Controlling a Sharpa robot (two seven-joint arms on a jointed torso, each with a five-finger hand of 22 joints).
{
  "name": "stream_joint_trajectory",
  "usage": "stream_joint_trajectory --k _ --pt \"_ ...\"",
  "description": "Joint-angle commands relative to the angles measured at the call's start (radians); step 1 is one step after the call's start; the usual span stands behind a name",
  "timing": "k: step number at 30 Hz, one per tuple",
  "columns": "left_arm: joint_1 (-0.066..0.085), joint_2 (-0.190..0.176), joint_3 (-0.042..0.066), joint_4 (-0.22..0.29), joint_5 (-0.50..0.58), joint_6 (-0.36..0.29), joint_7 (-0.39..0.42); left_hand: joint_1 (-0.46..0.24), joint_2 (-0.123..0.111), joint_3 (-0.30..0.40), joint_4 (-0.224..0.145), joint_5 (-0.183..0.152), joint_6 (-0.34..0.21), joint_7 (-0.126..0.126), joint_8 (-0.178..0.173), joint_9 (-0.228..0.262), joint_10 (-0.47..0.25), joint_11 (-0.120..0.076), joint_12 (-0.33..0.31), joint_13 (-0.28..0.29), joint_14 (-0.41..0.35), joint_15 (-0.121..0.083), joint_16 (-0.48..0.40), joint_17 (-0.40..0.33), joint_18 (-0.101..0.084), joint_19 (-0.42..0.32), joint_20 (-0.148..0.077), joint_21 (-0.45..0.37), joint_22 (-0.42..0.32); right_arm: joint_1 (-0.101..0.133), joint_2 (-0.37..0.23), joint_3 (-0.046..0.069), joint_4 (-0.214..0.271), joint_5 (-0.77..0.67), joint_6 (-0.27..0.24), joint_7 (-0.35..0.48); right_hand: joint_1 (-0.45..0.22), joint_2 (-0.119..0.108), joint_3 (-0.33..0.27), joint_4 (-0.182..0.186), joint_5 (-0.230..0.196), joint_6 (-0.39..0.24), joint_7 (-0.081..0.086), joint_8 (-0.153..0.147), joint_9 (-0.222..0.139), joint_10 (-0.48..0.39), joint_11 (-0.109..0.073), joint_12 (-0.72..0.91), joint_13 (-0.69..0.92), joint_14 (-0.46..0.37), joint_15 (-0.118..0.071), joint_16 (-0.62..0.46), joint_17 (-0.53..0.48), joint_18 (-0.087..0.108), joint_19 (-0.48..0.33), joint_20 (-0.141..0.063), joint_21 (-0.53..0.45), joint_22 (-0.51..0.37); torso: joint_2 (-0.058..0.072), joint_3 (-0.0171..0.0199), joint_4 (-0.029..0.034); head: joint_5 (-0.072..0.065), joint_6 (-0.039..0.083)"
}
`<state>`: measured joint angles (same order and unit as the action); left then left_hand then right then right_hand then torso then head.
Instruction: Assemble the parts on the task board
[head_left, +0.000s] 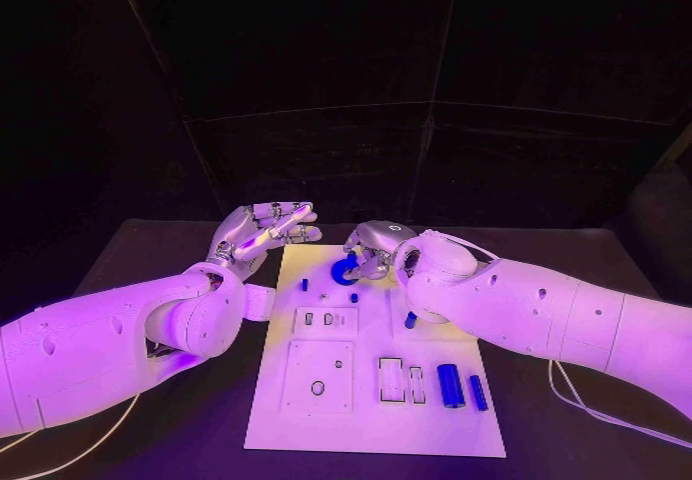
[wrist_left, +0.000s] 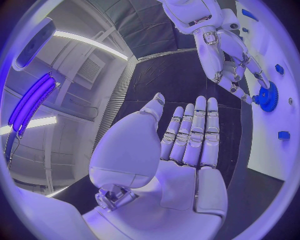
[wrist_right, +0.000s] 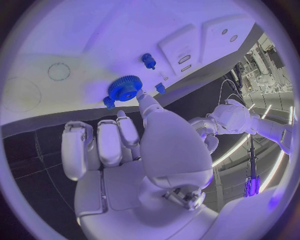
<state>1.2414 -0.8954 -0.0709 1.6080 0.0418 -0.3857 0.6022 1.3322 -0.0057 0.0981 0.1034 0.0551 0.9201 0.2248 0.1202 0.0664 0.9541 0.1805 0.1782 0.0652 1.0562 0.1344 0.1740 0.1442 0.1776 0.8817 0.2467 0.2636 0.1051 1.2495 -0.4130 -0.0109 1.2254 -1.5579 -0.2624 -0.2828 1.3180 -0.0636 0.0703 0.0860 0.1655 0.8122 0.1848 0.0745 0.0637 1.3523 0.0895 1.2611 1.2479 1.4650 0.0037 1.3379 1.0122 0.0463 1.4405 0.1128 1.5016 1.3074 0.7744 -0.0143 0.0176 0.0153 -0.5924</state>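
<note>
At task board far end, right hand fingertip touches blue gear, ungripped; left hand empty, spread.

The black table spreads out under and around both hands, bare and matte on the outer side of the left hand and again beyond the right hand. In the left wrist view the dark backdrop shows past the fingertips, crossed by faint lines. Behind the table, well beyond both hands, stands a black backdrop of flat panels (thin pale seams mark where they meet). A white cable loops on the table well behind the right hand; another white cable trails well behind the left.
</note>
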Motion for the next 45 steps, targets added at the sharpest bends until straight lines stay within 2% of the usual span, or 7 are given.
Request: stream_joint_trajectory --k 1,10,17,21,30,35,45 --pt "0.002 0.000 0.001 0.001 -0.004 0.013 0.002 -0.004 0.010 -0.001 -0.006 0.000 0.004 0.005 -0.006 -0.002 -0.002 0.002 -0.007 -0.001 -0.003 0.005 -0.004 0.001 0.006 0.006 0.004 -0.006 -0.001 0.002 0.001 0.000 0.002 -0.006 0.036 0.001 -0.018 -0.003 -0.018 0.017 -0.003 -0.003 0.002 -0.001 0.003 -0.004 0.005 -0.002 0.000 0.015 0.010 -0.005 -0.004 -0.007 0.000 0.011 -0.002 0.092 0.000 0.0002 0.0003 0.000 -0.001" --pt "0.002 -0.001 0.001 0.000 -0.004 0.012 0.001 -0.005 0.010 -0.001 -0.006 0.000 0.004 0.005 -0.007 -0.002 -0.003 0.002 -0.007 -0.002 -0.003 0.005 -0.005 0.001 0.006 0.006 0.004 -0.007 -0.002 0.002 -0.013 0.000 0.011 -0.004 0.033 0.003 -0.026 0.006 -0.035 0.044 0.001 0.019 -0.002 0.012 0.007 0.000 0.003 0.005 0.005 0.015 0.009 -0.004 -0.005 -0.007 0.001 0.013 -0.001 0.094 0.000 0.0002 -0.0001 0.000 -0.002" --pt "0.002 -0.003 0.001 -0.002 -0.004 0.014 0.001 -0.005 0.010 -0.001 -0.006 0.000 0.004 0.005 -0.007 -0.002 -0.003 0.002 -0.007 -0.002 -0.003 0.005 -0.005 0.001 0.006 0.006 0.004 -0.007 -0.002 0.001 -0.091 0.000 0.071 0.066 -0.117 0.084 -0.006 0.022 -0.039 0.051 0.046 0.034 -0.007 0.023 0.008 0.024 -0.002 0.040 0.038 0.017 0.005 0.001 0.002 -0.009 0.007 0.010 0.002 0.102 -0.001 0.0015 -0.0022 -0.001 0.003" --pt "0.002 -0.006 0.001 -0.003 -0.004 0.015 0.002 -0.005 0.010 -0.002 -0.006 0.000 0.003 0.005 -0.008 -0.002 -0.003 0.002 -0.008 -0.002 -0.003 0.005 -0.006 0.001 0.006 0.006 0.004 -0.007 -0.002 0.002 -0.198 -0.001 0.149 0.173 -0.168 0.179 0.018 0.030 -0.035 0.042 0.049 0.039 -0.009 0.026 0.008 0.021 -0.003 0.039 0.036 0.014 0.004 -0.003 -0.008 -0.007 0.003 0.008 -0.001 0.097 -0.003 0.0007 -0.0071 -0.003 0.008" --pt "0.002 -0.003 0.001 -0.011 -0.004 0.017 0.002 -0.005 0.010 -0.002 -0.007 0.000 0.004 0.004 -0.008 -0.002 -0.003 0.002 -0.008 -0.002 -0.003 0.005 -0.006 0.002 0.006 0.006 0.004 -0.007 -0.002 0.003 -0.389 -0.001 0.199 0.370 -0.120 0.286 0.070 0.031 -0.033 0.009 0.064 0.052 -0.013 0.033 0.007 0.018 -0.008 0.035 0.034 0.011 0.000 -0.010 -0.023 -0.006 -0.001 0.004 -0.003 0.092 -0.008 0.0088 -0.0260 0.000 0.014" --pt "0.002 0.005 0.001 -0.021 -0.004 0.020 0.001 -0.005 0.010 -0.002 -0.007 0.000 0.004 0.004 -0.008 -0.002 -0.003 0.002 -0.008 -0.002 -0.003 0.005 -0.006 0.002 0.006 0.006 0.004 -0.007 -0.002 0.002 -0.430 -0.001 0.169 0.361 -0.091 0.325 0.098 0.033 -0.027 -0.012 0.093 0.051 -0.012 0.032 0.005 0.014 -0.009 0.030 0.030 0.010 -0.001 -0.013 -0.028 -0.006 -0.002 0.003 -0.004 0.092 -0.005 0.0093 -0.0218 -0.017 0.016" --pt "0.002 0.018 0.000 -0.039 -0.004 0.024 0.000 -0.005 0.010 -0.002 -0.007 0.000 0.004 0.004 -0.008 -0.002 -0.003 0.002 -0.008 -0.002 -0.003 0.005 -0.006 0.002 0.006 0.006 0.004 -0.007 -0.002 -0.003 -0.439 -0.002 0.089 0.344 -0.036 0.382 0.109 0.029 -0.027 -0.022 0.103 0.048 -0.012 0.030 0.004 0.012 -0.009 0.029 0.029 0.010 -0.001 -0.014 -0.030 -0.006 -0.003 0.002 -0.005 0.091 -0.005 0.0086 -0.0201 -0.027 0.009"
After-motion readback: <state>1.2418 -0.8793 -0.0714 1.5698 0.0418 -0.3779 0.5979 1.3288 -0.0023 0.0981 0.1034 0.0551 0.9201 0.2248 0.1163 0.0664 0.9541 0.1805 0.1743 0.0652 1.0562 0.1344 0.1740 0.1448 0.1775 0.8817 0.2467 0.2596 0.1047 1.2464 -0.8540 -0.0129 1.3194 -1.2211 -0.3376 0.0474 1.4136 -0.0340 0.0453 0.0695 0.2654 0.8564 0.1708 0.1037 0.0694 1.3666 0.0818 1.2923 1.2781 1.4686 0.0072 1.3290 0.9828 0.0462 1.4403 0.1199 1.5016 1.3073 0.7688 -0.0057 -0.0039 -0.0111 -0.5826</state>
